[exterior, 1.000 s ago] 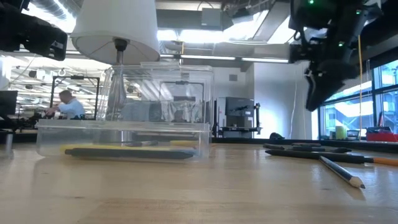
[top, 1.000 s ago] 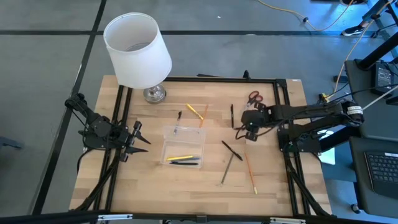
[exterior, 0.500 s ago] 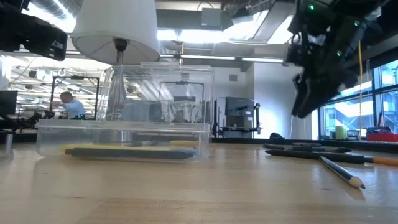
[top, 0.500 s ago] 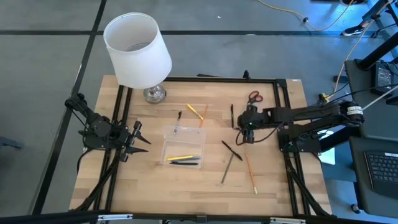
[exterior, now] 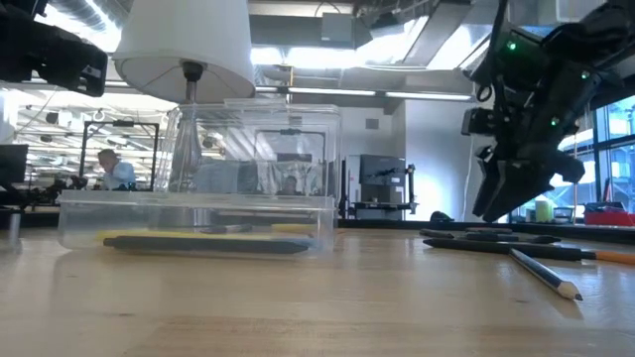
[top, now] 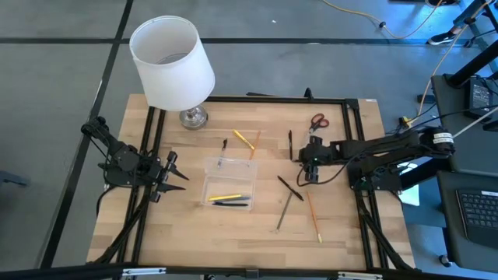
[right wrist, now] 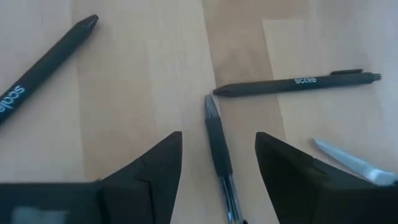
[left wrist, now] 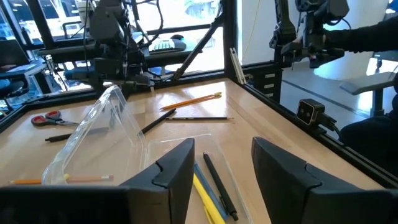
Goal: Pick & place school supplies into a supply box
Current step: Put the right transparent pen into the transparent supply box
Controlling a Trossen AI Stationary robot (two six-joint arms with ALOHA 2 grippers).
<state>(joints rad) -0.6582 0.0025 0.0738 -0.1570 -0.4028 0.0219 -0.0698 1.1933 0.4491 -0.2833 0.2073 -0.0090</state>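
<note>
**Right fingers spread over a black pen**

My right gripper [right wrist: 217, 171] is low over the table [top: 342, 233], fingers [right wrist: 146, 174] apart and empty. A black pen [right wrist: 219, 158] lies in the gap between them. Just past the fingertips a second black pen [right wrist: 297, 84] lies crosswise; a third [right wrist: 43, 65] is off beyond one finger. The supply box [top: 228, 183] sits well apart, holding a yellow pencil [top: 226, 197] and dark pens. My left gripper [top: 173, 177] waits beside the box, fingers apart, nothing held.

Pens [top: 289, 187] loose on table; some in clear box [top: 229, 183]
</note>
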